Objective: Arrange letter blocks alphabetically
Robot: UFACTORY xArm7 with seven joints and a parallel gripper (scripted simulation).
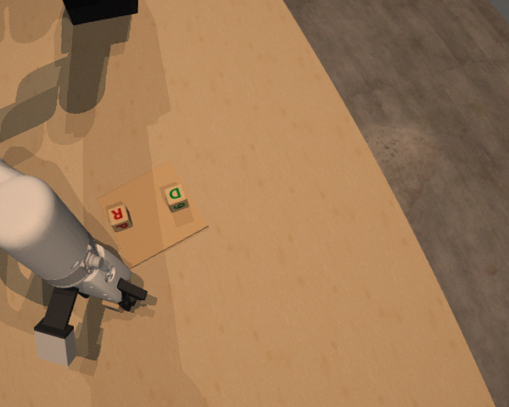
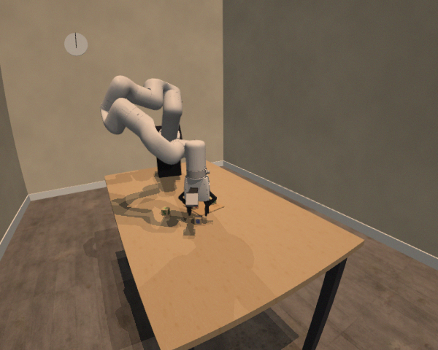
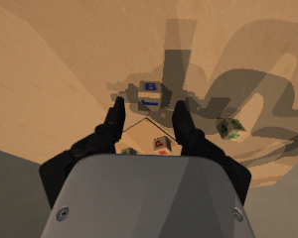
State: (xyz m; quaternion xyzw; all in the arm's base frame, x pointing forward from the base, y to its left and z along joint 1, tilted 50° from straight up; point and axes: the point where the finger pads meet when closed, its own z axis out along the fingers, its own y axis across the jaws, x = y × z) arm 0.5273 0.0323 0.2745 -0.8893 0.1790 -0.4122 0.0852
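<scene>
The mat (image 1: 145, 238) (image 3: 146, 130) lies flat on the table. A block with a green D on top (image 1: 175, 193) stands on it, at the left seen from the base. A block with a red R on top (image 1: 117, 214) stands on it at the right. Both letters are upright seen from the base, with a wide gap between them. A block with a blue J on top (image 3: 150, 87) (image 2: 198, 220) stands on the table beyond the mat. My gripper (image 2: 198, 214) (image 3: 149, 107) is open and empty, its fingertips above and just short of the J block. The top view mostly hides that block behind the gripper.
A fourth block with green marks (image 2: 166, 211) (image 3: 230, 129) stands on the table off the mat, to the right seen from the base. The arm hides it in the top view. The robot's black base stand (image 2: 168, 165) is at the far end of the table.
</scene>
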